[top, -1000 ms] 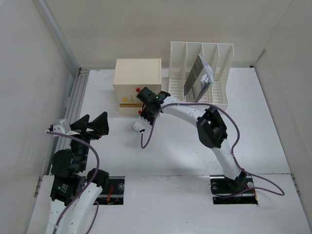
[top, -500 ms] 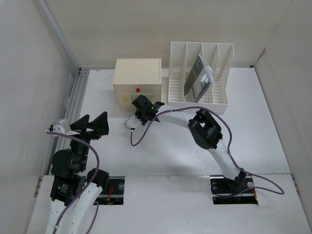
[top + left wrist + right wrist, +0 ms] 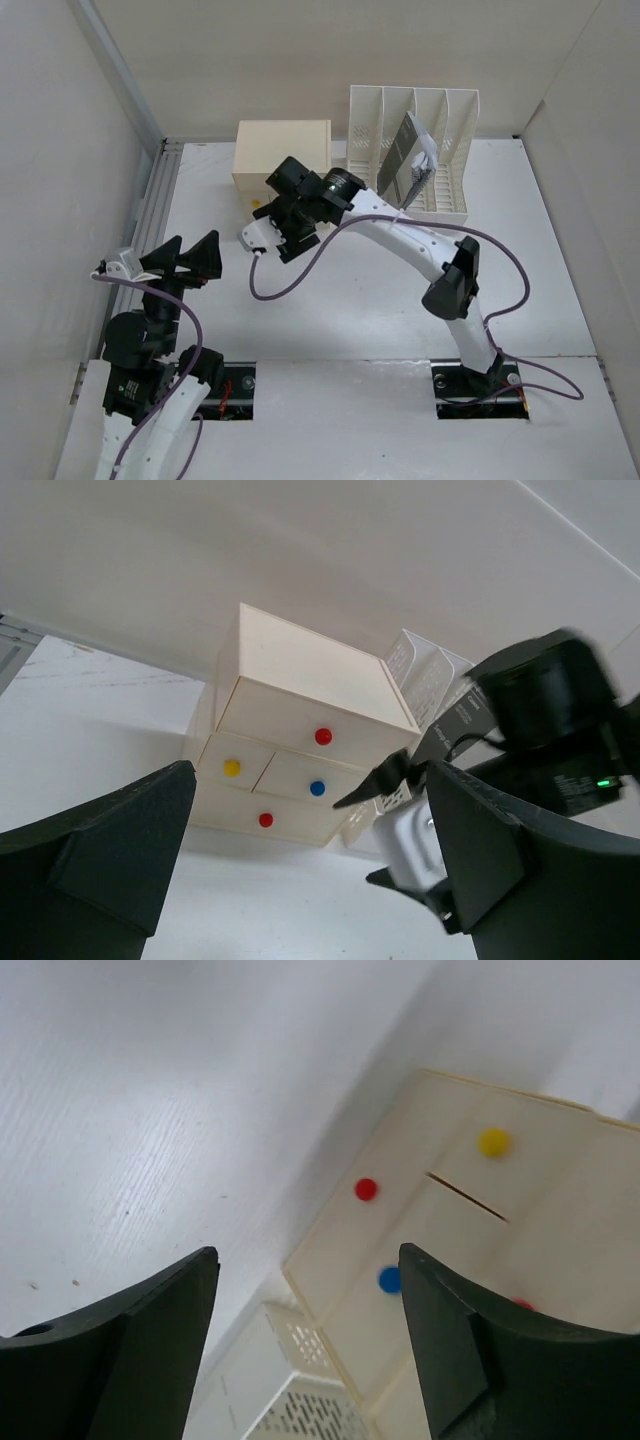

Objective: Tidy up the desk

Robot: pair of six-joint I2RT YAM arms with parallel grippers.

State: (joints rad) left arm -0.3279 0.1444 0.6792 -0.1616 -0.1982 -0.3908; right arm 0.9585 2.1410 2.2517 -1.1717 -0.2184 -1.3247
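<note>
The worktop filled the scene, a wide matte white surface with a grey metal rail running along its left edge. At the far edge, left of centre, stood a cream wooden drawer box. In the left wrist view its four drawer fronts sat flush. The top drawer carried a red knob, the middle pair a yellow knob and a blue knob, and the bottom drawer another red one. Just beside the box, further right along the far edge, stood a white slotted file rack. A flat grey item leaned tilted in one of its middle slots.

The right arm reached across from the near edge to the front of the drawer box. The right end effector was released, its two dark fingers spread wide with nothing between them. It hung close in front of the drawer fronts, but whether a fingertip touched the box could not be told. A purple cable drooped in a loop from its wrist above the worktop.

The left end effector hovered near the left edge, well apart from the box. It was likewise released and empty, its fingers spread and pointing toward the far edge.
</note>
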